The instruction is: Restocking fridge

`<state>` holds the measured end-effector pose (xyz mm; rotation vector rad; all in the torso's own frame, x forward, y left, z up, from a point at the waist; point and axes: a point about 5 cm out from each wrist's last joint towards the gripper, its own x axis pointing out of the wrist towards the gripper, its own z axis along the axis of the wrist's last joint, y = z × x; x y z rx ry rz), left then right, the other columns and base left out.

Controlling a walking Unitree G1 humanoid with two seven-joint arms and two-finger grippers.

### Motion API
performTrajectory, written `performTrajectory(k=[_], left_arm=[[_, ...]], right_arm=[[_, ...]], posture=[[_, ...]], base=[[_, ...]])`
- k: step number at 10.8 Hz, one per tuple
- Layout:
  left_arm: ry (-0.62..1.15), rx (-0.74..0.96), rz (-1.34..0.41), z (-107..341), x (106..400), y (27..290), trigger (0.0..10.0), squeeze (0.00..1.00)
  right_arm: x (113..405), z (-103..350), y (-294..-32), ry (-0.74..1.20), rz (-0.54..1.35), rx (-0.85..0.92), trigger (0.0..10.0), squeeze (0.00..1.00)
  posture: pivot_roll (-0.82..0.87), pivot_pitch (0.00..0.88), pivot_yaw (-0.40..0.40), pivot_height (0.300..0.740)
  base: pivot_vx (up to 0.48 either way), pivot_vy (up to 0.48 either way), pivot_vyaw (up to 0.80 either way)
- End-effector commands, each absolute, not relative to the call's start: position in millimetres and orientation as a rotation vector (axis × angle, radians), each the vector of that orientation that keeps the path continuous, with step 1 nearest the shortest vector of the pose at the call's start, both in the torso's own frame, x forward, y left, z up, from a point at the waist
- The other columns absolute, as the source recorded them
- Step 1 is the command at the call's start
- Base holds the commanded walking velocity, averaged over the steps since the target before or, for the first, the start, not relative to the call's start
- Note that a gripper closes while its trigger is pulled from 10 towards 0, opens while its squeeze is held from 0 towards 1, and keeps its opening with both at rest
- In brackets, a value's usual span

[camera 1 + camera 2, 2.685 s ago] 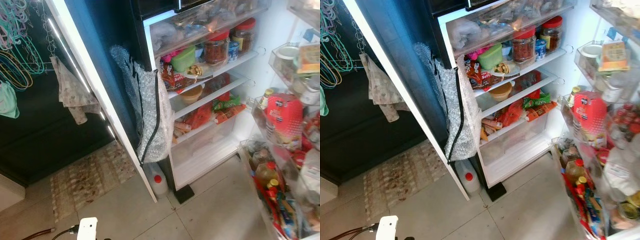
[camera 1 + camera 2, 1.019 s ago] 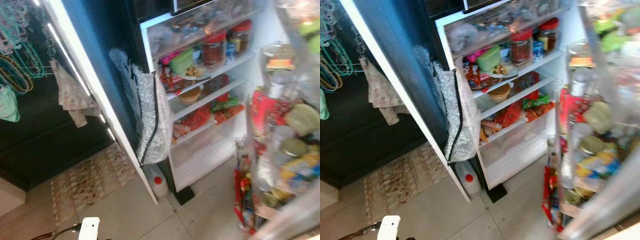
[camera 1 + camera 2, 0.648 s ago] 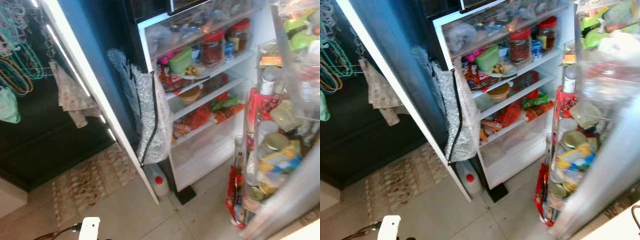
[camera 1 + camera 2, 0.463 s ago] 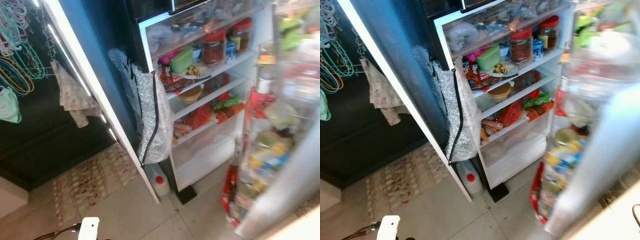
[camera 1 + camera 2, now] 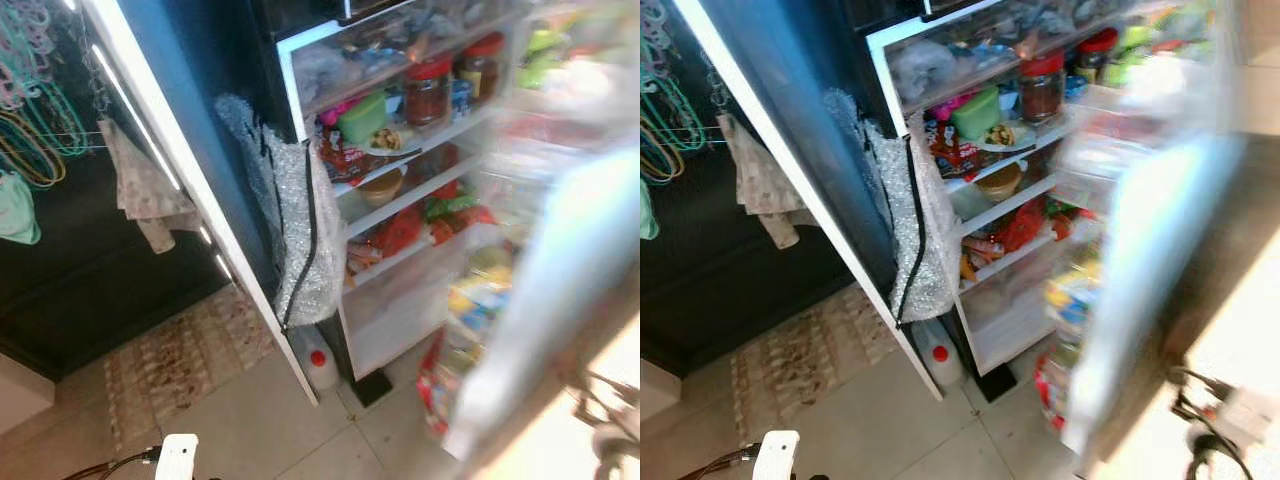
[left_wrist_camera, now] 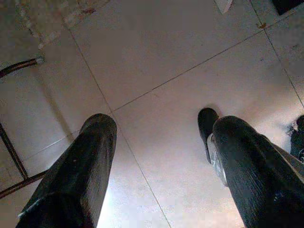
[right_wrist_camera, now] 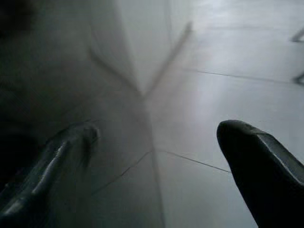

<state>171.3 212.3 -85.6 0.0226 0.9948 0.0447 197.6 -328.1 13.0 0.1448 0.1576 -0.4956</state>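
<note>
Fridge (image 5: 400,190), stocked shelves at one o'clock; door (image 5: 540,300) blurred at three o'clock, racks full; left gripper (image 6: 159,166) and right gripper (image 7: 156,166) both spread wide, empty, over floor tiles; advice: keep both arms clear of door's edge.

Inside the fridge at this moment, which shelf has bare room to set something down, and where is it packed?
The lowest clear drawer looks nearly empty. The middle shelf has a gap right of the bowl. The shelf above is packed with the green tub, a plate and red-lidded jars. The blurred fridge door crosses the right side. Both grippers hang open over floor tiles.
</note>
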Motion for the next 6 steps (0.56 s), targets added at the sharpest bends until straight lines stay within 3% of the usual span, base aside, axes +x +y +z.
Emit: performTrajectory(k=[1, 3, 6], left_arm=[[1.008, 0.051, 0.057, -85, 167, 223, 10.0, 0.00], [1.010, 0.055, 0.060, -85, 167, 223, 10.0, 0.00], [1.007, 0.055, 0.058, -85, 167, 223, 10.0, 0.00]], right_arm=[[210, 18, -317, 0.136, -0.396, 0.149, 10.0, 0.00], [221, 26, -312, 0.118, -0.305, 0.149, 10.0, 0.00], [258, 42, -279, 0.092, -0.034, 0.147, 10.0, 0.00]], posture=[[-0.10, 0.055, 0.160, 0.740], [-0.10, 0.058, 0.160, 0.740], [-0.10, 0.051, 0.154, 0.740]], base=[[0.000, 0.000, 0.00], [0.000, 0.000, 0.00], [0.000, 0.000, 0.00]])
